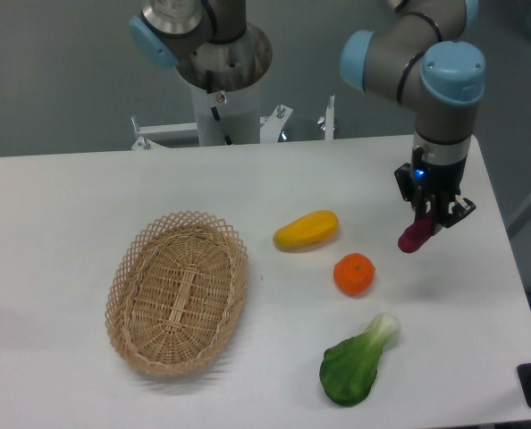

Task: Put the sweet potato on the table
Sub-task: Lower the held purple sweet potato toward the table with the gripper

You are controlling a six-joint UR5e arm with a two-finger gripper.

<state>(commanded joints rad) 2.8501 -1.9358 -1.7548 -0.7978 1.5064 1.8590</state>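
The fixed camera looks down on the table (60, 206), a white top with the robot arm (426, 63) reaching in from the upper right. The gripper (434, 213) hangs at the right side of the table, its two dark fingers pointing down and closed narrow on the sweet potato (415, 234), a small magenta-purple tuber. The upper end of the sweet potato sits between the jaws, and its lower end sticks out below them, slanting down and to the camera's left. A faint shadow lies on the white surface just below and beside the tuber's tip; the tip hangs well clear of the table. To the camera's left of the jaws and a little lower sits an orange (354, 273), near but clear of the held tuber. Farther to the camera's left of the jaws, at about their height, lies a yellow-orange oblong fruit (306, 231), on its side. Below the jaws, toward the near edge of the table, lies a green leafy bok choy (355, 362) with its pale stem end pointing up toward the gripper. Well apart from the jaws, far to the camera's left, rests an oval wicker basket (127, 268) on the table.
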